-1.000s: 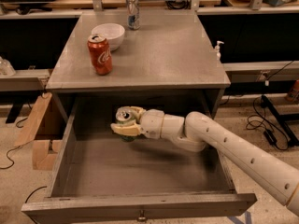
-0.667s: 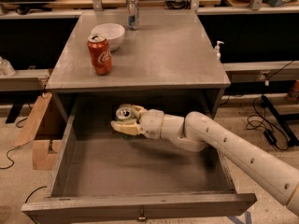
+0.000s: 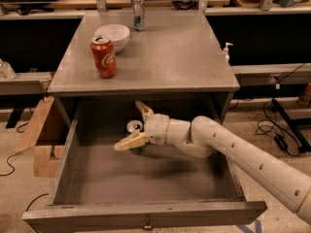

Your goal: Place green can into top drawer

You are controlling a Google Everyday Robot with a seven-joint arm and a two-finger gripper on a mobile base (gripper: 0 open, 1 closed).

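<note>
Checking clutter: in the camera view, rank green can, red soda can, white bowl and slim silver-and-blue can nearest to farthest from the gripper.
Gripper: inside the top drawer.
1. green can, between its open fingers
2. red soda can, tabletop front
3. white bowl, just behind it
4. slim silver-and-blue can, tabletop back

- A red soda can [image 3: 104,56] stands upright near the front left of a grey table top [image 3: 175,57].
- A white bowl [image 3: 112,36] sits just behind the can, close beside it.
- A slim silver-and-blue can [image 3: 138,6] stands upright at the table's back edge, well apart from the other two.
- A small white pump bottle [image 3: 226,50] shows just past the table's right edge.
- Cardboard pieces [image 3: 41,135] lean on the floor at the left of the table.
- Black cables [image 3: 277,130] trail across the speckled floor at right.
- A wooden bench [image 3: 53,3] runs along the back.
</note>
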